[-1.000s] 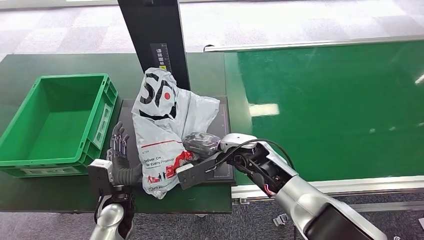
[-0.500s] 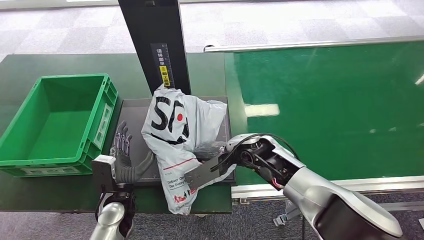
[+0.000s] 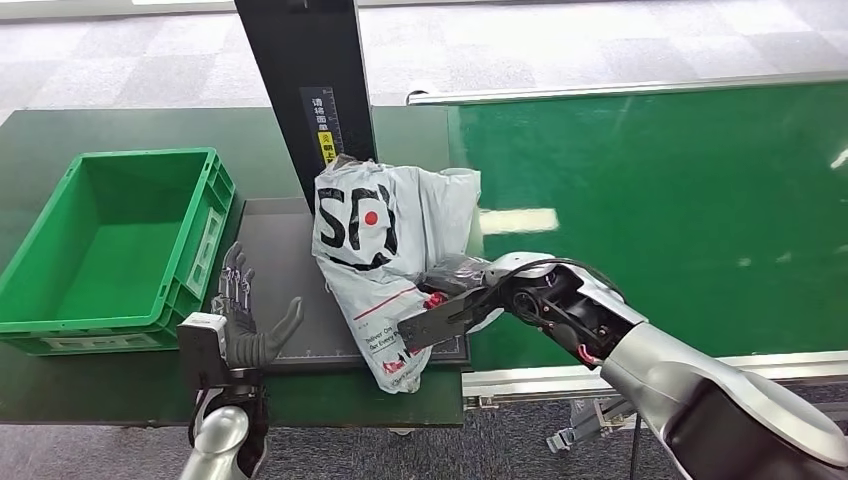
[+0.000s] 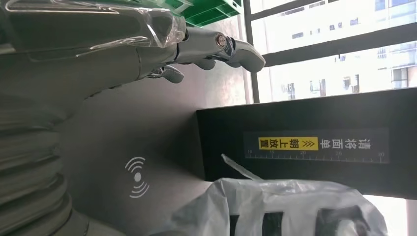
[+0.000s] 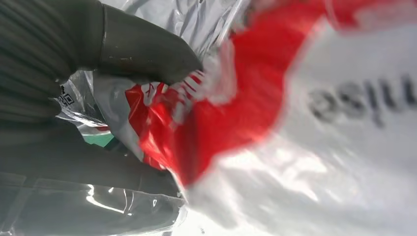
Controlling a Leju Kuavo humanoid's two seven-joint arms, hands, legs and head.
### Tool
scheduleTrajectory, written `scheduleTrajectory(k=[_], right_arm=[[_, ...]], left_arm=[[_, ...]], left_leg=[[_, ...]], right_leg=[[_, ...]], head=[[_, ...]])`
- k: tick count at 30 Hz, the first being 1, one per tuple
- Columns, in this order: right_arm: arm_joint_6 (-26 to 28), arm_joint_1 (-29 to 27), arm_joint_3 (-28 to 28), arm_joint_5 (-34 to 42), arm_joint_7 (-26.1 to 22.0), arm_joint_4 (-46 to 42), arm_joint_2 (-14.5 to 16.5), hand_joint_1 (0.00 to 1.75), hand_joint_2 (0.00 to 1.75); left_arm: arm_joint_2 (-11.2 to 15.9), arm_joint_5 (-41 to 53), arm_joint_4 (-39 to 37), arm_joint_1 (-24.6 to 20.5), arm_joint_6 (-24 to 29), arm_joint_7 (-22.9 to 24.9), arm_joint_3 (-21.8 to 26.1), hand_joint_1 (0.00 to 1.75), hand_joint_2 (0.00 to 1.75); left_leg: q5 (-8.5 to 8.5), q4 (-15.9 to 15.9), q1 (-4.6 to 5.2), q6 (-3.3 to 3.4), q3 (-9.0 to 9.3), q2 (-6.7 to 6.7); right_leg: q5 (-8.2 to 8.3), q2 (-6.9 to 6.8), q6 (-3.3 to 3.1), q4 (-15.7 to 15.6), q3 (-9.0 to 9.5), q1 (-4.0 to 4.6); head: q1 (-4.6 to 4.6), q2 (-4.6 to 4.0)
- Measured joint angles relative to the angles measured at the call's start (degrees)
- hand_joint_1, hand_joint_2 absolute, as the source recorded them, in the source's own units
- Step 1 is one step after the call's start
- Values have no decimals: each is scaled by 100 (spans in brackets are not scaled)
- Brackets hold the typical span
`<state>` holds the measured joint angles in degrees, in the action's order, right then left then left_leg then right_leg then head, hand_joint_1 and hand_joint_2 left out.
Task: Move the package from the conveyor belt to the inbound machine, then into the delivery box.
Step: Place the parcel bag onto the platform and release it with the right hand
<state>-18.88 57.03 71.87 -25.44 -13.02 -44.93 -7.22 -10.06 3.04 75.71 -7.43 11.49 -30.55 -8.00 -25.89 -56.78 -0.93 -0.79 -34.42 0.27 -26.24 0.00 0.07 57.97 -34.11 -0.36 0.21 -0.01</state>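
A white plastic package [image 3: 385,250] with black letters and red print hangs over the dark scanning plate [image 3: 285,290] of the inbound machine. My right hand [image 3: 450,280] grips its lower side; up close its thumb [image 5: 147,51] presses into the crumpled bag [image 5: 305,128]. My left hand [image 3: 245,320] is open at the plate's left front corner, apart from the package, fingers [image 4: 216,46] spread above the plate [image 4: 147,142]. The package's top [image 4: 275,206] leans near the black post [image 4: 305,142].
An empty green delivery box [image 3: 110,245] stands left of the plate. The machine's black post [image 3: 310,80] rises behind the package. The green conveyor belt [image 3: 660,210] stretches to the right, with a metal rail along its near edge.
My right hand has carried the package rightward and toward the post, off my left hand. The left hand now stands free with its fingers spread.
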Motion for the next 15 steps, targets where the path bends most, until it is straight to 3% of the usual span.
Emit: scheduleTrajectory(k=[3,4,11,15], right_arm=[[229,-59,-66,-95,43,-52,-43,33,175],[309,-83,-93,-115,53,-65,-51,3,175],[1399,-460,-744,-70,11,-157,23,0,175],[1601,-738,-1412,105,-46,-163,243,0,175]], left_arm=[[-17,0,39,9,13,-3,3,0,175],[-23,1,50,15,25,-7,4,0,175],[-79,9,171,73,118,-44,21,0,175],[-114,26,201,86,183,-75,36,0,175]], left_leg=[[-1,0,0,0,-1,-2],[-1,0,-1,0,-1,-2],[-2,1,-2,-1,-5,-1],[-2,1,-2,-1,-5,-1]], right_leg=[[0,0,0,0,-2,0],[0,0,0,0,-2,1],[-1,0,0,0,-3,2],[-1,0,0,0,-4,2]], head=[[0,0],[0,1],[1,0],[0,1]])
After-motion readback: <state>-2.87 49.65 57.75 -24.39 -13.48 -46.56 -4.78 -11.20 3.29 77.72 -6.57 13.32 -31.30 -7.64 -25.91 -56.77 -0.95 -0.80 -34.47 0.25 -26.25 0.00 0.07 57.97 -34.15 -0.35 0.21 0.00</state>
